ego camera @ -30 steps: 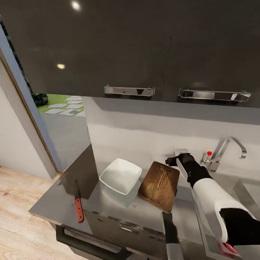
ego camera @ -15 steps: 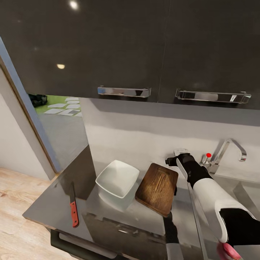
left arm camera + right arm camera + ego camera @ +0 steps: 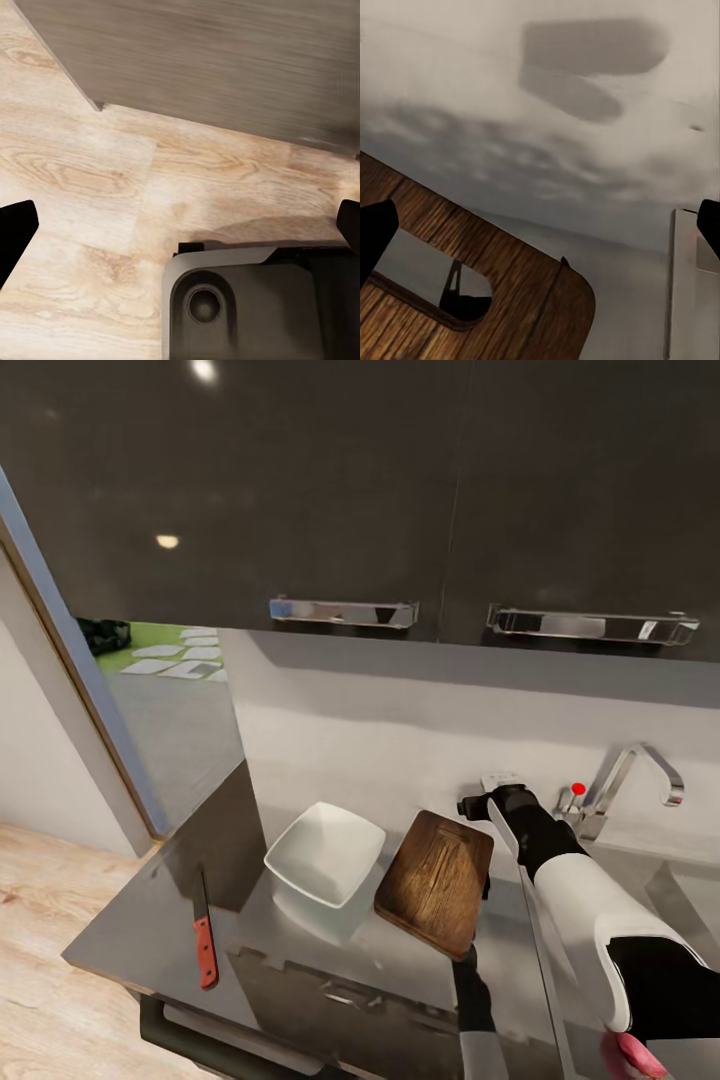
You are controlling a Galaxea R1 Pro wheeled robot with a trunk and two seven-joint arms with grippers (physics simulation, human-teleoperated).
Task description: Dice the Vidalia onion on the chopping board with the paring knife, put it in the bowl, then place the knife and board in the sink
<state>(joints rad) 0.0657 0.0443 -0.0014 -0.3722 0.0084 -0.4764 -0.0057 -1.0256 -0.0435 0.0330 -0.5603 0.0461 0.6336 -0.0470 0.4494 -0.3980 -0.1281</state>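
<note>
Onion first: I cannot see it from here, so my guess is that it sits down in the sink, whose grey edge peeks in at the right under the shiny tap. The brown chopping board lies on the dark tabletop with the white bowl just beside it. The paring knife with its red handle lies well apart from them, near the tabletop's front edge.

The right tool hangs past the far end of the board, and its two tips stand wide apart with nothing between them. The left tool points down at the wood floor, spread open and empty too.

I think the job is at its first step. Next, the right arm needs to swing over to the sink, reach down, and close softly on the little onion.
</note>
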